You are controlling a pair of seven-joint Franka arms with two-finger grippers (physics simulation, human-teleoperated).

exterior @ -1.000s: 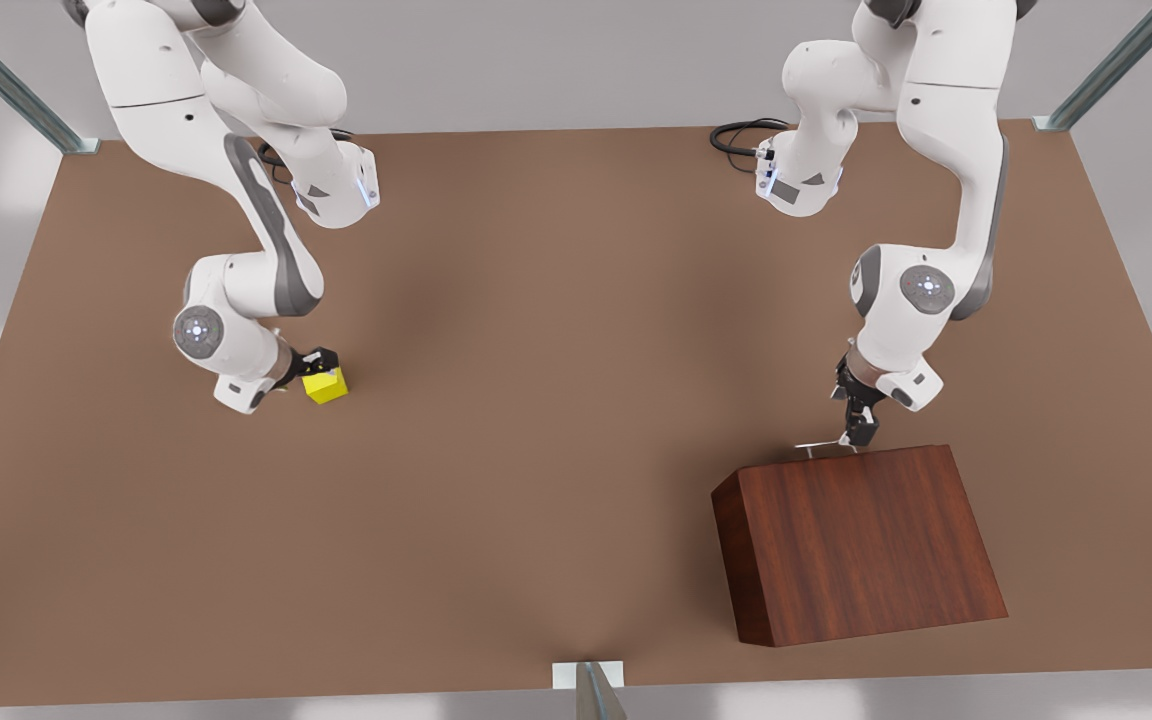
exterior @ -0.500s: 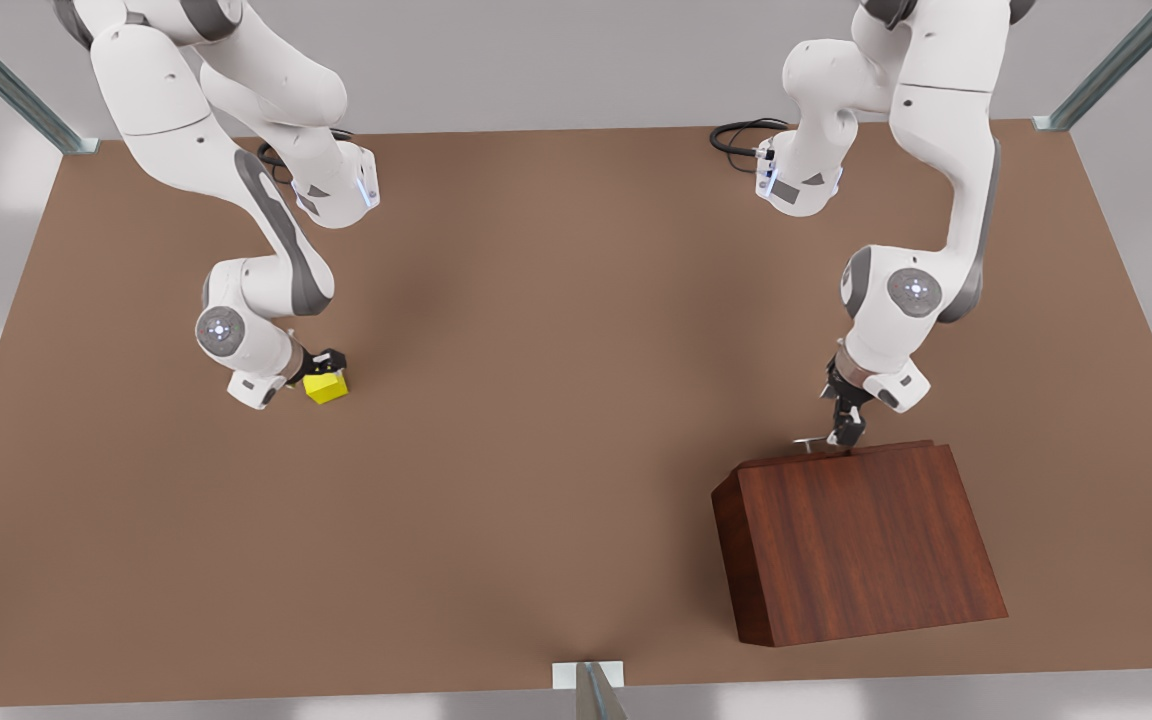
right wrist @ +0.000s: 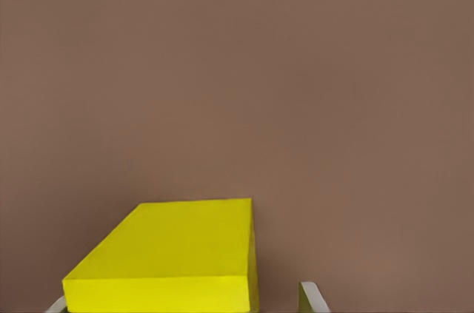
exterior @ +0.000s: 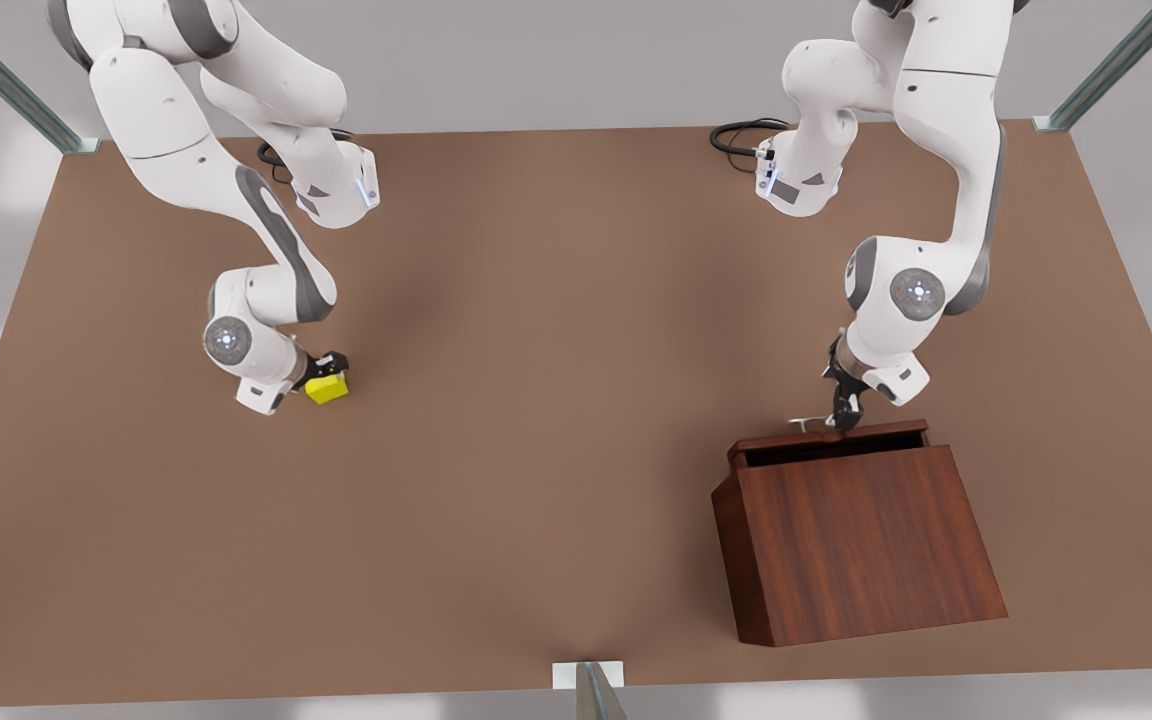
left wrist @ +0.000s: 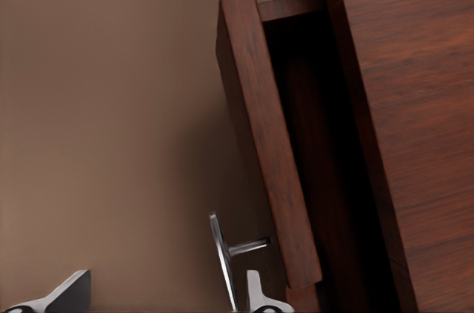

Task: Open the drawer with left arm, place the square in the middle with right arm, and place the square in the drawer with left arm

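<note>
My left pincer (exterior: pixel 844 418) open, one finger hooked behind silver bar handle (exterior: pixel 808 422), drawer (exterior: pixel 831 439) cracked open for later drop. My right pincer (exterior: pixel 321 377) straddles yellow cube (exterior: pixel 327 389) on counter (exterior: pixel 556 400); grip open.

Left tool (exterior: pixel 844 420) reaches down at the front view's right, fingers apart; right tool (exterior: pixel 328 372) sits low at the front view's left, fingers open, wrist bent.

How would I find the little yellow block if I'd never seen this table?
Start at the big brown table and go to the front view's left, far from the wooden cabinet. The yellow block sits there at the right gripper. It is the one bright thing.
</note>
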